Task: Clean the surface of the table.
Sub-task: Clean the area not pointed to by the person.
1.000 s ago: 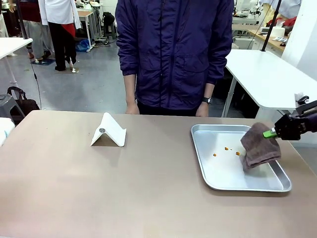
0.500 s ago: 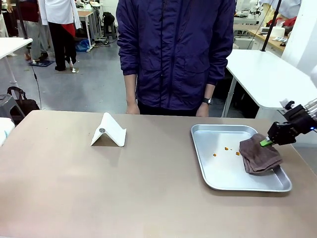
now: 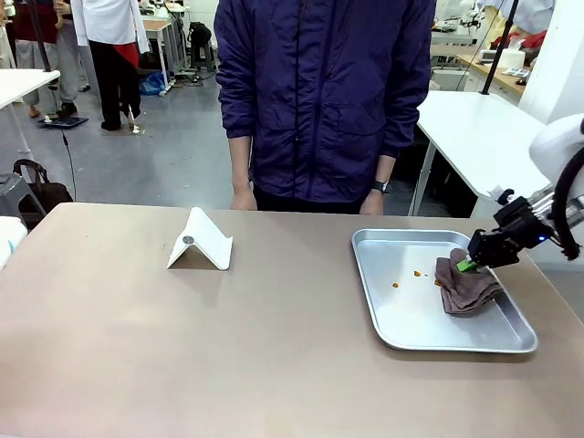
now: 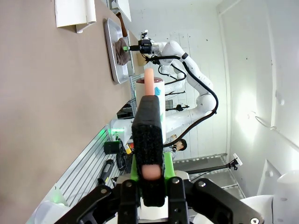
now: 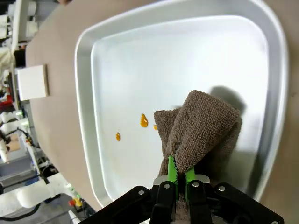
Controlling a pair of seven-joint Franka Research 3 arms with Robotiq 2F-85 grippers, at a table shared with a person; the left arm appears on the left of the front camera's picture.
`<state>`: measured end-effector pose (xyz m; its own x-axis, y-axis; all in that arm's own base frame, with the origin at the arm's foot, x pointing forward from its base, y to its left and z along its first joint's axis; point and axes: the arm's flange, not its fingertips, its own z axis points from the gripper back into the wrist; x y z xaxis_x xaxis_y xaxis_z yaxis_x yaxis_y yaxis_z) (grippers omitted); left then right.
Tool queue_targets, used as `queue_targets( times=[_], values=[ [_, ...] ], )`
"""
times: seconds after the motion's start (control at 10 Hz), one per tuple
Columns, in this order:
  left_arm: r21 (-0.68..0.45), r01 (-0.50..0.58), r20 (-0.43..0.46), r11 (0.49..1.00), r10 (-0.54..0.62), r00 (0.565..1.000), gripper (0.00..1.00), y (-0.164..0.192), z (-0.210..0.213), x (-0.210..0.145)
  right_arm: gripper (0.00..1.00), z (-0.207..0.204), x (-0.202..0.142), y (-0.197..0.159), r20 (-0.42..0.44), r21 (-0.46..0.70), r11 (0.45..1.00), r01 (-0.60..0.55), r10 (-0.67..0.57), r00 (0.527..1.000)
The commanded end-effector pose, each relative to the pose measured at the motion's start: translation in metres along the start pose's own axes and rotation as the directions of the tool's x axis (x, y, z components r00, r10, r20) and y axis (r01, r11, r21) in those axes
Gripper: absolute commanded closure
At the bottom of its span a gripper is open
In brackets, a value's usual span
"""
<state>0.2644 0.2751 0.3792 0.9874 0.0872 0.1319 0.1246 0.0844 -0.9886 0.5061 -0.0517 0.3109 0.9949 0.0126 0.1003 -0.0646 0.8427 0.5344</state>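
Note:
The tan table stretches across the front view. On its right part lies a silver tray with small orange spots on its floor. My right gripper is shut on a brown cloth, which rests bunched on the tray just right of the spots. In the right wrist view the green pads pinch a fold of the cloth, with the spots beside it. My left gripper is shut off the table's near side; it holds a black thing with pinkish parts, and I cannot tell what that is.
A white folded stand sits at the table's far left-middle. A person in a dark purple jacket stands at the far edge with hands down. A glossy white table stands behind on the right.
My right gripper has come down and to the left with the cloth. The cloth hung above the tray's right rim; now it lies bunched on the tray floor near the orange spots.

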Motion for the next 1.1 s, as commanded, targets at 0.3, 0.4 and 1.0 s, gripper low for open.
queue_targets(
  times=[0.3,0.4,1.0],
  values=[
    [-0.004,-0.009,0.02,1.0,0.009,1.0,0.78,-0.005,-0.003,0.0,0.93,-0.037,0.005,0.053,-0.044,-0.035,0.998,-0.061,0.06,0.997],
    [-0.004,-0.009,0.02,1.0,0.009,1.0,0.78,-0.005,-0.003,0.0,0.93,-0.046,0.006,0.065,-0.065,-0.007,0.996,-0.084,0.083,0.994],
    [-0.004,-0.009,0.02,1.0,0.009,1.0,0.78,-0.005,-0.003,0.0,0.93,-0.088,0.014,0.12,-0.1,0.017,0.983,-0.181,0.182,0.978]
  ],
)
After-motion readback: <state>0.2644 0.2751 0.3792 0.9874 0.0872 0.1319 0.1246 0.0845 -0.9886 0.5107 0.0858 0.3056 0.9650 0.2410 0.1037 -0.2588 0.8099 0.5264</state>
